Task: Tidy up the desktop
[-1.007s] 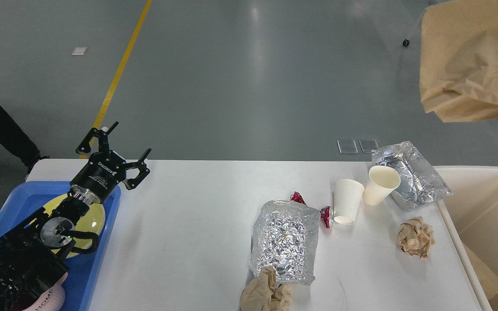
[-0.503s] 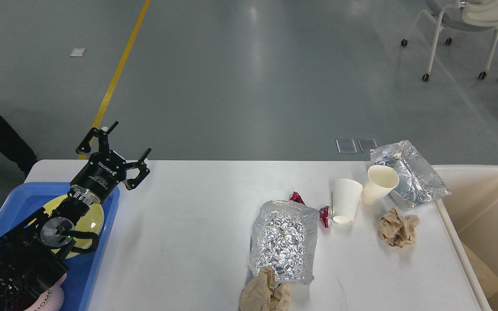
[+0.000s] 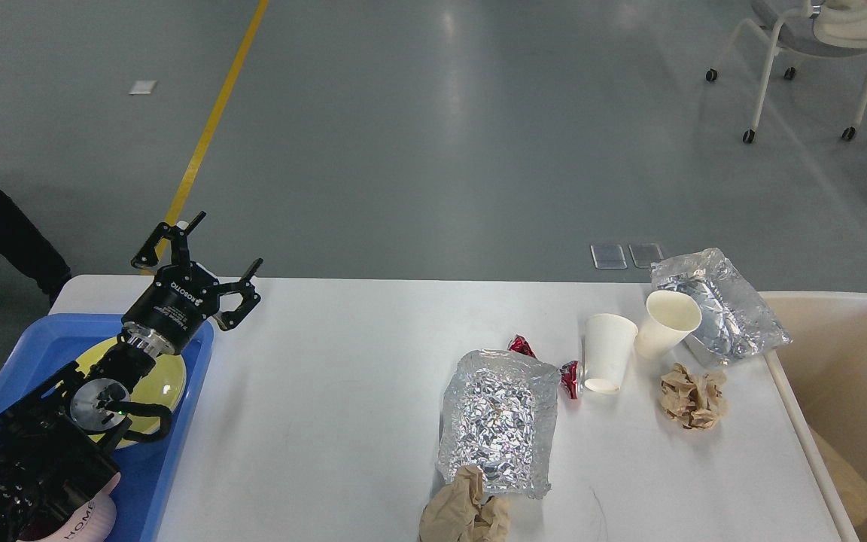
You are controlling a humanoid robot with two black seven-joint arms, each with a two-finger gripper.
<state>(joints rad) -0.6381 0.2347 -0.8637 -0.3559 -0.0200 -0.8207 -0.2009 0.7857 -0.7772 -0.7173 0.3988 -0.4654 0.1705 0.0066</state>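
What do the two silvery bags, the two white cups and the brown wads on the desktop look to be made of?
Near silvery bag and far silvery bag: likely metallised foil under clear film, with crinkled mirror glints. The upside-down cup and the tilted cup: probably paper, matte white, thin rolled rims. The wad by the cups and the wad at the near edge: crumpled brown kraft-like paper, dull with sharp creases.

place: lab/test hall, indoor | evidence: wide bare grey polished floor (image 3: 433, 135) w/ yellow lane line (image 3: 211, 124) | white rolling chair (image 3: 817, 45) far right | lone white desktop (image 3: 328, 421) staged w/ blue tray (image 3: 177, 452) & beige bin (image 3: 855, 391) | no home/shop fittings visible
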